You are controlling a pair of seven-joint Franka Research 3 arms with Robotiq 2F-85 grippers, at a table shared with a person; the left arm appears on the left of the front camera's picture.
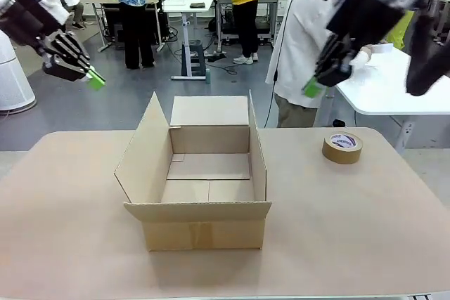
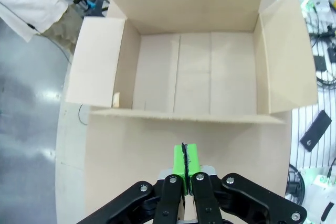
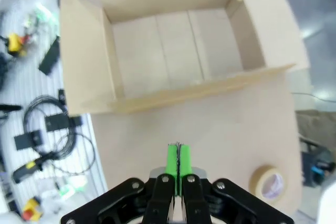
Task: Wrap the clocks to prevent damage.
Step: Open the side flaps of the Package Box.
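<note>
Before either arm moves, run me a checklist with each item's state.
1. The box upright on the table, flaps open: ok.
2. The left gripper raised off the table, shut, holding nothing: ok.
3. The right gripper raised, shut, holding nothing: ok.
4. The tape roll flat, apart from the box: ok.
5. The person facing the table: cannot tell.

Front camera level across table (image 1: 351, 230); both wrist cameras high over shared box (image 1: 204, 173)
</note>
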